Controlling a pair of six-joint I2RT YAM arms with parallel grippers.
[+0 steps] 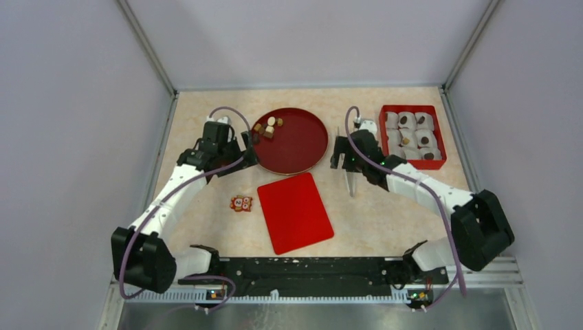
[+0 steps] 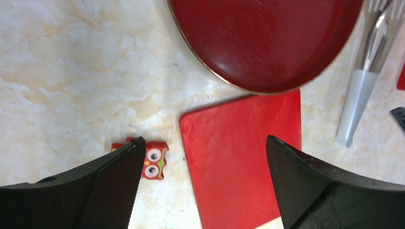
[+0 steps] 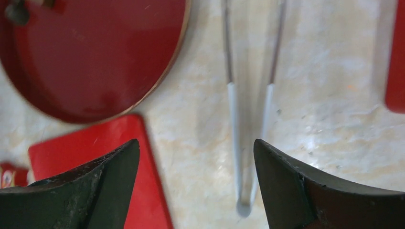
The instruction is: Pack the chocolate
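Note:
Several chocolate chunks (image 1: 267,128), brown, tan and white, lie at the left side of the round red plate (image 1: 302,148); one dark piece (image 3: 16,12) shows at the corner of the right wrist view. More chocolate sits in white paper cups in the red box (image 1: 436,163) at the right. My left gripper (image 1: 251,148) hangs open at the plate's left edge with nothing between its fingers (image 2: 119,181). To the right of the plate, my right gripper (image 3: 196,148) is open just above the metal tongs (image 3: 248,119), which lie flat on the table, free of both fingers.
A flat red lid (image 1: 294,212) lies in front of the plate, with a small owl-patterned packet (image 1: 241,203) to its left. Grey walls close in the table on three sides. The arm bases sit along the near edge.

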